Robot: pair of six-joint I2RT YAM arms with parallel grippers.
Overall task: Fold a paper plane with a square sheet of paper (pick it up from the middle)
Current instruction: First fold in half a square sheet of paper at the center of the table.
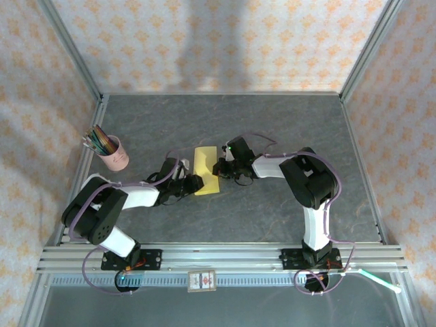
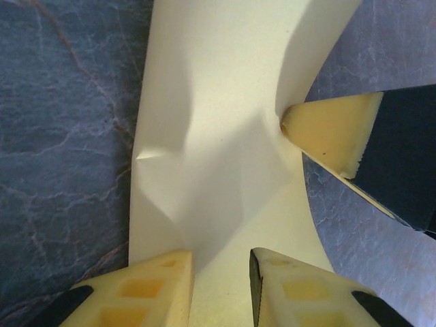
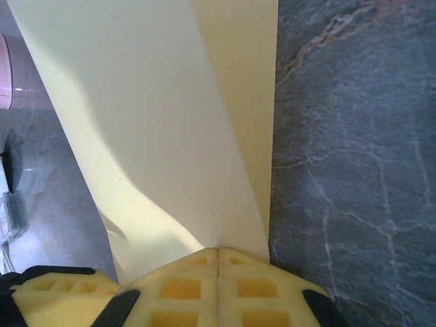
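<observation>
The square sheet of paper (image 1: 206, 170) lies at the middle of the table (image 1: 286, 116), between the two arms, and is already doubled into a narrow strip. In the right wrist view a long straight crease is shown, with a narrower flap laid beside a broader panel. The paper is thin, matt and pale yellow, and a soft buckle with one small sharp dimple is raised near the left gripper (image 2: 221, 289). That gripper's foam fingers are held slightly apart and unclenched, with paper running between them, apparently to pin the near end down. The right gripper (image 3: 218, 272) is clenched, its pads met on the paper's edge, which is held down on the table. The table is dark grey, veined like stone and smooth. A pink cup of pencils (image 1: 114, 153) is set well apart at the left.
</observation>
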